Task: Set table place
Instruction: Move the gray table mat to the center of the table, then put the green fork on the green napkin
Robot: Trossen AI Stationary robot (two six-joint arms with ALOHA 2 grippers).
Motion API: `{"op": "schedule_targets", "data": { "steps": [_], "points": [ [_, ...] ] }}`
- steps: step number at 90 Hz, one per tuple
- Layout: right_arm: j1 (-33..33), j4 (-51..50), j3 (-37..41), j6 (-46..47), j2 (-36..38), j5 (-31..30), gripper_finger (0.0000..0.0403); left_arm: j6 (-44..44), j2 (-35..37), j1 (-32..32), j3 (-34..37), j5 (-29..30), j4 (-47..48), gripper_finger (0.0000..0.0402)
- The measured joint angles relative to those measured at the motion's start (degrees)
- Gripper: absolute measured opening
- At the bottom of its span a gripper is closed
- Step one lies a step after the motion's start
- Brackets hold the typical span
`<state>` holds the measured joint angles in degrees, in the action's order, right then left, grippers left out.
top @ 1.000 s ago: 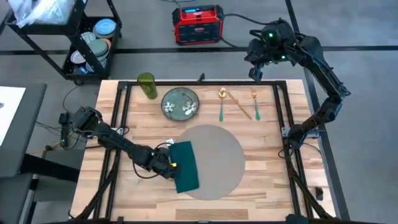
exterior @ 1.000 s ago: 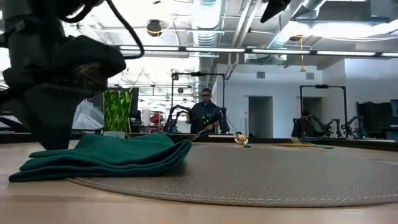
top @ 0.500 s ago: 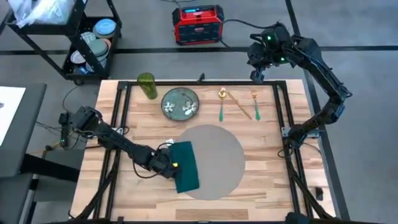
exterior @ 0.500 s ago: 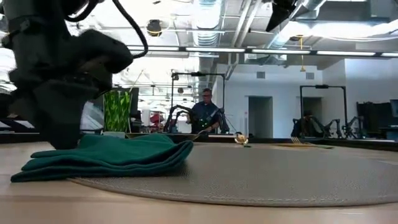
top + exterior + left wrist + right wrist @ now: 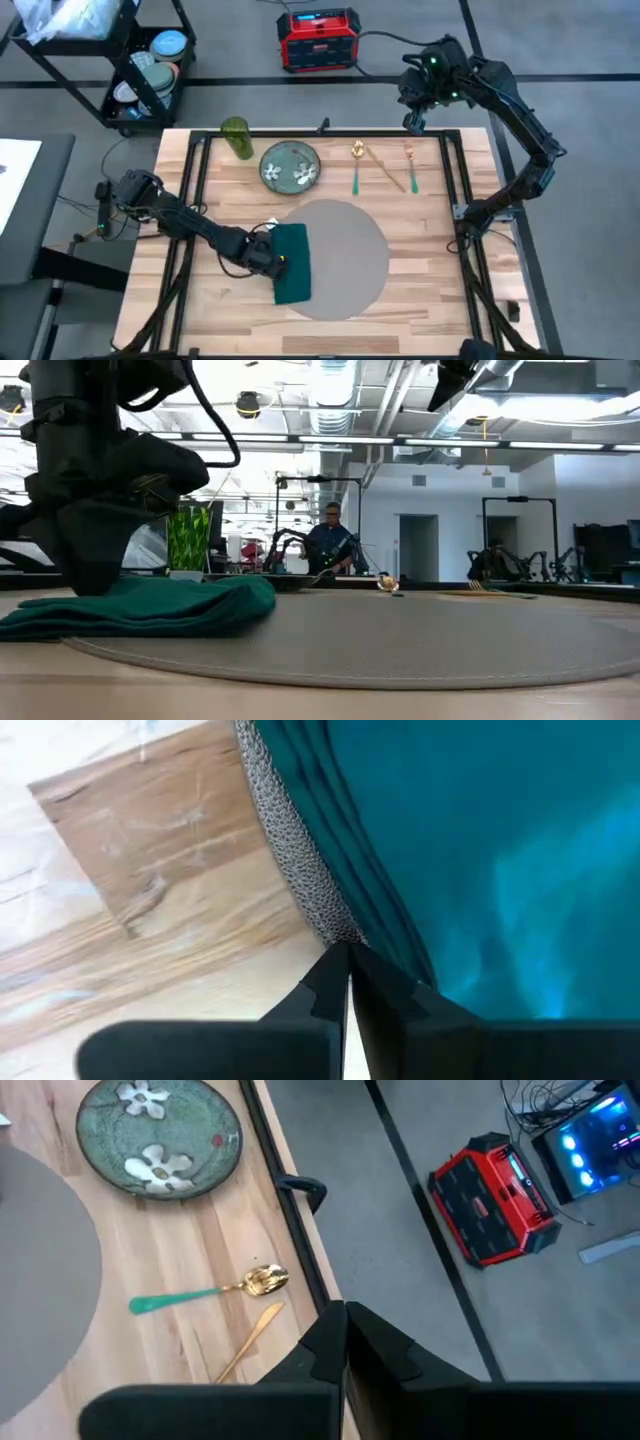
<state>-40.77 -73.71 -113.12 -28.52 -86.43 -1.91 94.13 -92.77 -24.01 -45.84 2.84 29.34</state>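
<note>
The round grey-beige placemat lies flat on the wooden table. A folded green napkin rests on its left part. My left gripper is down at the placemat's left edge, shut on it. In the left wrist view the shut fingertips meet at the woven rim, right beside the napkin. My right gripper hangs shut and holding nothing above the table's far edge, near the cutlery. My left gripper pinches the placemat's woven left edge between its two fingers. It comes in low from the table's left side, slanting down. The placemat lies flat on the table. Whether the napkin's folded edge is also caught, I cannot tell.
Along the far side stand a green glass and a green floral plate. Beside them lie a green-handled spoon, a gold knife and a fork. Bare wood shows to the placemat's right.
My left gripper has drawn back a little toward the table's left edge, staying shut. The placemat has slid that way along the table with the napkin on it, and the napkin now lies straighter than before.
</note>
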Motion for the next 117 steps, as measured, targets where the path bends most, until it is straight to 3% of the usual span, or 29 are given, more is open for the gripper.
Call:
{"op": "schedule_targets", "data": {
  "steps": [47, 60, 73, 85, 102, 117],
  "points": [
    [0.0, -1.1, 0.0, 0.0, 0.0, 0.6, 0.0, 7.1, 3.3, 0.2, 0.3, 0.2, 8.3, 0.0],
    [-0.3, -1.5, 0.0, 0.7, -0.1, 5.4, 0.0001, 7.5, 3.2, 0.2, -1.7, 0.7, 11.9, 0.0],
    [-0.3, -0.7, 1.8, 1.7, 0.0, 7.7, 0.0026, 6.4, 8.0, 0.6, -5.0, 1.8, 18.0, 0.0],
    [-3.9, -1.9, 9.7, 3.5, 0.0, 2.0, 0.0065, 4.2, 14.1, 0.3, -6.2, 5.2, 20.7, 0.0],
    [-15.8, 1.2, 27.5, 9.1, 0.0, 2.7, 0.0092, 1.0, 22.3, 0.8, -6.3, 11.3, 29.8, 0.0],
    [-23.6, 11.6, 43.0, 19.8, -0.1, 10.4, 0.0093, -4.8, 27.5, 2.4, -6.3, 14.7, 38.5, 0.0021]
  ]
}}
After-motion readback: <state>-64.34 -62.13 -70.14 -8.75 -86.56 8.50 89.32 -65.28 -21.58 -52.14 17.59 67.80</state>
